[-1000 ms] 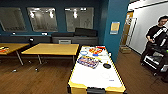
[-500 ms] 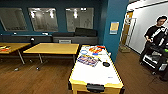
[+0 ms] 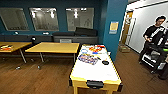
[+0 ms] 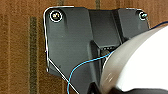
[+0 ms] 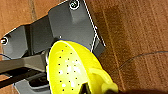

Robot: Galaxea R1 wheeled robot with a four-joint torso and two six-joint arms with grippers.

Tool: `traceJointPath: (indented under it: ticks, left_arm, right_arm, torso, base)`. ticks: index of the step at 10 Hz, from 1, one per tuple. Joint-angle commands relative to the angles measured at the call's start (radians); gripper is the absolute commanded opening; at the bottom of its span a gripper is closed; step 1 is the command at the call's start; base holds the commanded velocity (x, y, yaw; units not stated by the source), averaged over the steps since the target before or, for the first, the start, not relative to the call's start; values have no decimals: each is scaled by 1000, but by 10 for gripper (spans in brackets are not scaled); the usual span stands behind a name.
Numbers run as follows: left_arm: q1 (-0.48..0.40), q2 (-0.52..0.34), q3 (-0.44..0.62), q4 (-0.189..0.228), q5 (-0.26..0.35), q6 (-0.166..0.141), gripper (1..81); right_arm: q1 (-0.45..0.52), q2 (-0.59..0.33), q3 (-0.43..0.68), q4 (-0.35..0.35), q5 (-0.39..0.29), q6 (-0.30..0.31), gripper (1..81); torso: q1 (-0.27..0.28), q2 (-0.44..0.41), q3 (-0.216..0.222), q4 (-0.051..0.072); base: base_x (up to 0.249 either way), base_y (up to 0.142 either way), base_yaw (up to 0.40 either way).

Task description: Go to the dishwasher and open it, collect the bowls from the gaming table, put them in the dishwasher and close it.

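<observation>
— What do we have in front of us?

— The gaming table (image 3: 95, 72), white-topped with a yellow frame, stands end-on just ahead of us on the wooden floor (image 3: 37, 80). Colourful flat items (image 3: 88, 58) lie on its far half, with a small dark round object (image 3: 105, 62) beside them.

— And around it?

— A yellow table (image 3: 53, 47) sits to the left of it, before a dark blue wall with windows (image 3: 45, 18). A person (image 3: 155, 37) stands well off to the right by a dark cart.

— Where are the bowls?

— We see a white bowl (image 4: 140, 62) large in the left wrist view, against the dark plate, with a thin blue cable (image 4: 82, 65) curving past it. In the right wrist view a yellow bowl (image 5: 72, 70) dotted with small holes sits in front of the plate, over the floor.

— Are we holding them?

— We cannot tell: how the left gripper or the right gripper is set, wide or clamped, the views do not show.
</observation>
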Motion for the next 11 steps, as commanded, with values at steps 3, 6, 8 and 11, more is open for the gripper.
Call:
traceJointPath:
  ticks: [3,6,8,11]
  left_arm:
    - [-40,-14,6,2,33,3,10]
    - [-37,-18,6,0,30,3,10]
    - [-37,-22,6,-1,8,1,10]
    - [-37,-30,6,-1,3,0,10]
  right_arm:
    - [23,-6,53,491,-150,-510,10]
    - [49,-128,261,453,-142,-511,10]
    - [54,-128,264,451,-139,-511,10]
    - [54,-111,260,454,-138,-511,10]
  torso:
    - [0,0,0,0]
    - [0,-1,0,0]
    - [0,-1,0,0]
    - [0,-1,0,0]
  base:
    - [-108,0,0]
    - [-36,0,0]
    - [0,0,0]
    - [0,0,0]
